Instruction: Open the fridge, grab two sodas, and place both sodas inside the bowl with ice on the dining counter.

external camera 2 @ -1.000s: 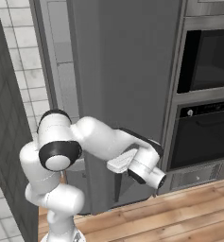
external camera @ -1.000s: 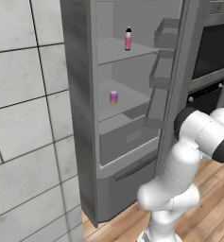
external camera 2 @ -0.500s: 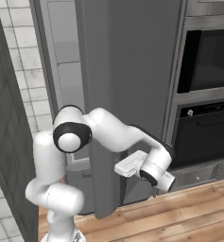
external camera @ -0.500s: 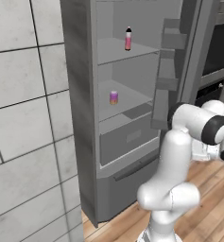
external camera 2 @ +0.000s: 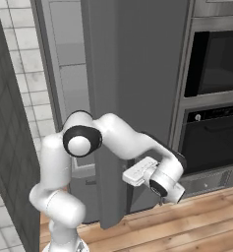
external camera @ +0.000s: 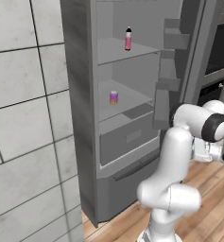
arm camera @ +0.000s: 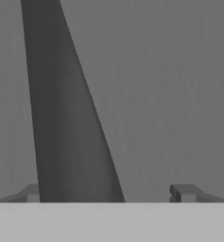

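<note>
fridge [external camera: 85, 118] door swung open | pink bottle [external camera: 128, 38] upper shelf, purple can [external camera: 114, 97] shelf below, labels unreadable | gripper [arm camera: 108, 194] spread wide astride dark door handle [arm camera: 66, 118], gripping nothing

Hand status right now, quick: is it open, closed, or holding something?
Hand: open, holding nothing; its fingertips stand wide apart on either side of the fridge's dark door handle.

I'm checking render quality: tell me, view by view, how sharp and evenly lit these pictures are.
Left base view: soft, flat light, no glare; bottle and can small and fuzzy in the fridge. Right base view: even light, oven glass dark. Hand view: grey, the handle a blurred dark band.
</note>
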Tool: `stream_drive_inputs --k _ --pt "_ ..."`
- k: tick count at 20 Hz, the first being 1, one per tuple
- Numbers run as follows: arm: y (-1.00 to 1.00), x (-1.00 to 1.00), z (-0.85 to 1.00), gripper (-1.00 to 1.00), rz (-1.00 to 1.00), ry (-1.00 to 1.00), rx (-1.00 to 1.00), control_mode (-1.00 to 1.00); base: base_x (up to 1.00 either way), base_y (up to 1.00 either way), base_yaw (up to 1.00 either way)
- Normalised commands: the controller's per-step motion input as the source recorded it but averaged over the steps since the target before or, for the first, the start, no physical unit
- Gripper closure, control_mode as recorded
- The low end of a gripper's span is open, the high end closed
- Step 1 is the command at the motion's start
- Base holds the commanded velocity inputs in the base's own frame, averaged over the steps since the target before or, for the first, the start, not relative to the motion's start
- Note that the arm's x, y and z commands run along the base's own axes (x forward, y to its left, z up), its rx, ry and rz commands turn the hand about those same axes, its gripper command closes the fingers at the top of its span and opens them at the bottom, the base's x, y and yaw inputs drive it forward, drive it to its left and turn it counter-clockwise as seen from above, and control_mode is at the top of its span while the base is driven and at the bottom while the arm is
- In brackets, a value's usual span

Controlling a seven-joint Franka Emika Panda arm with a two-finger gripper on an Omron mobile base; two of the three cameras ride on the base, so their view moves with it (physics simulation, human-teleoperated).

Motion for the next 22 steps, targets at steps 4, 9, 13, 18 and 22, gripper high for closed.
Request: stream_drive_inputs --k 4,9,13,18,22 --pt "-0.16 -0.1 0.41 -1.0 -0.01 -0.06 0.0 -1.0 0.0 0.0 0.0" --pt "-0.16 -0.12 0.24 -1.0 -0.01 -0.02 0.0 -1.0 0.0 0.0 0.0" --pt "-0.14 -0.49 0.33 -1.0 -0.03 -0.1 0.0 -1.0 0.0 0.0 0.0" --pt "-0.02 -0.97 0.51 -1.0 -0.06 -0.26 -0.03 -1.0 0.0 0.0 0.0" --pt "0.2 -0.99 0.78 -1.0 -0.05 -0.34 -0.12 -1.0 0.0 0.0 0.0"
